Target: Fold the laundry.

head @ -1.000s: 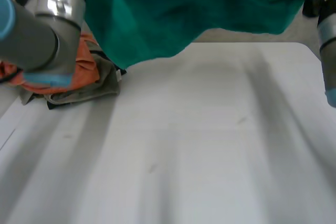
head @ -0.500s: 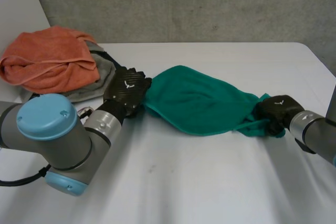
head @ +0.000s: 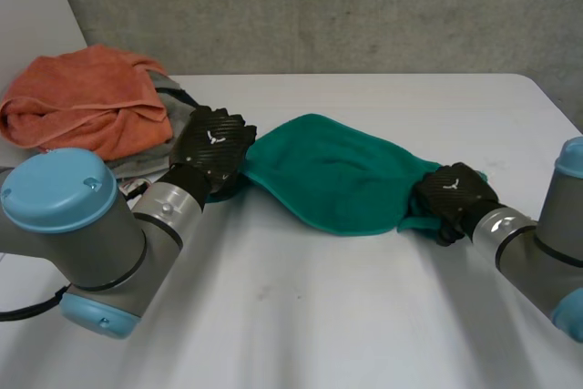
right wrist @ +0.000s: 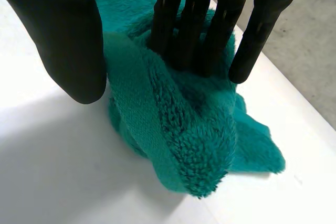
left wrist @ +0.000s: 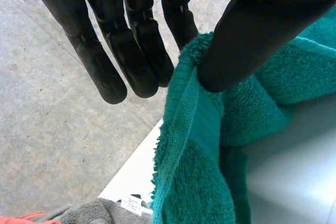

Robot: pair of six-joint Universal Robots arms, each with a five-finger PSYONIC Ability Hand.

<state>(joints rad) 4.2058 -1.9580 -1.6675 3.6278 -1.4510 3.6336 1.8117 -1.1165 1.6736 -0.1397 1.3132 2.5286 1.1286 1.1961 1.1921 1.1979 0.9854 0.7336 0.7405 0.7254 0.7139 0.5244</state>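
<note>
So the green towel is stretched out across the middle of the table. The left hand has its left end pinched between thumb and fingers, and the right hand is clamped on the bunched right end. An orange towel is piled at the far left.

Perhaps a lab: concrete wall, white table.

White table, green towel, laundry pile
</note>
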